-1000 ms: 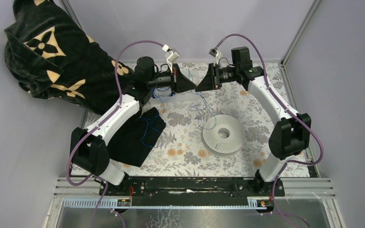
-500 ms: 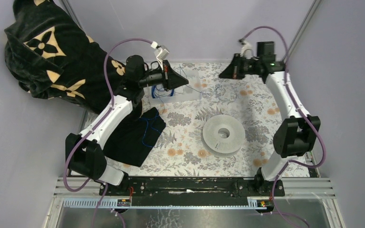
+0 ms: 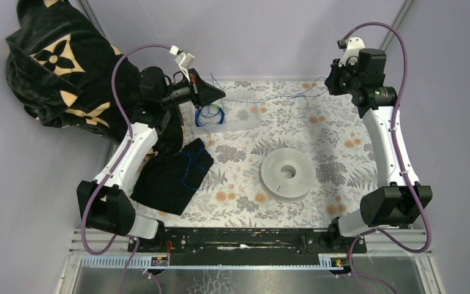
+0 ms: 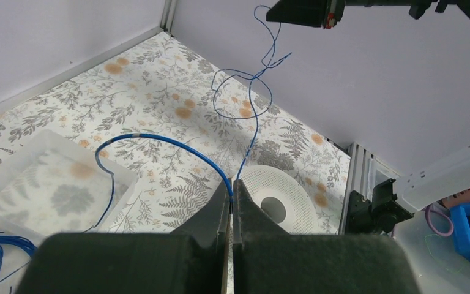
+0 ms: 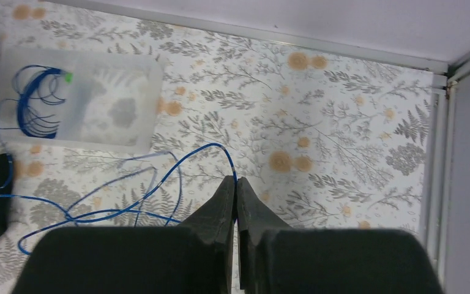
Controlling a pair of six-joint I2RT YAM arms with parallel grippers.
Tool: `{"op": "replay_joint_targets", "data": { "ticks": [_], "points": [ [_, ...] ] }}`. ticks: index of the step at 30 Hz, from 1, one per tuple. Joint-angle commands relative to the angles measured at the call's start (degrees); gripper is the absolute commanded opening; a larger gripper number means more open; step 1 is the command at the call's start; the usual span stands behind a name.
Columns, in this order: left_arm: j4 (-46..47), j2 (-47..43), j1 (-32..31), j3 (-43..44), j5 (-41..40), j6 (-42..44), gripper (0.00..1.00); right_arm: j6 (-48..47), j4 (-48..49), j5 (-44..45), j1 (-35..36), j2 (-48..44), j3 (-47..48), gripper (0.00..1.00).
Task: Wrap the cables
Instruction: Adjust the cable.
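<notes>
One thin blue cable [image 3: 269,98] hangs stretched between my two grippers above the back of the table. My left gripper [image 3: 220,94] is shut on one part of it; in the left wrist view the cable [image 4: 177,143] arcs out of the closed tips [image 4: 231,195] and a finer strand climbs toward the right gripper. My right gripper [image 3: 329,82], near the back right corner, is shut on the cable [image 5: 202,150] at its tips [image 5: 236,180]. A coiled blue cable [image 3: 208,115] lies in the clear tray [image 3: 245,119]. Another blue cable [image 3: 188,166] straggles over a black cloth.
A white perforated disc [image 3: 287,173] with a centre hole lies mid-table. A black cloth [image 3: 165,184] lies front left. A black patterned blanket [image 3: 61,67] is heaped at the back left. Walls and an aluminium frame [image 3: 373,116] border the floral mat.
The grippers met at the back centre, then drew apart: left arm toward the back left, right arm to the back right corner. The cable now spans between them. The right gripper has shut.
</notes>
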Motion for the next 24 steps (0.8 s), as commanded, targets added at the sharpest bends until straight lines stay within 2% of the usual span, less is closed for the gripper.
{"op": "replay_joint_targets", "data": {
  "ticks": [1,4,6,11,14,18,24],
  "points": [
    [1.2,-0.9,0.4,3.6,-0.1,-2.5,0.0,-5.4,-0.9,6.4,0.2,0.5,-1.6,0.09],
    [3.2,-0.3,0.4,4.4,1.3,-6.0,0.0,-7.0,-2.7,8.1,0.2,2.0,-2.9,0.16],
    [3.9,0.0,0.4,5.1,2.6,-7.6,0.0,-9.3,-2.1,12.1,0.2,2.8,-4.3,0.18],
    [6.6,-0.1,0.5,6.2,5.9,-12.3,0.0,-17.7,7.8,26.1,-0.8,3.5,-11.4,0.18],
    [6.9,-0.6,0.9,6.7,6.9,-13.5,0.0,-21.3,12.7,31.1,-2.3,4.7,-14.1,0.19],
    [5.8,-1.4,4.0,8.1,7.6,-14.1,0.0,-23.1,14.9,31.7,-6.0,7.4,-14.6,0.23],
    [2.5,-2.6,12.3,11.4,7.6,-13.8,0.0,-23.5,14.7,28.7,-12.1,12.4,-13.8,0.31]
  ]
}}
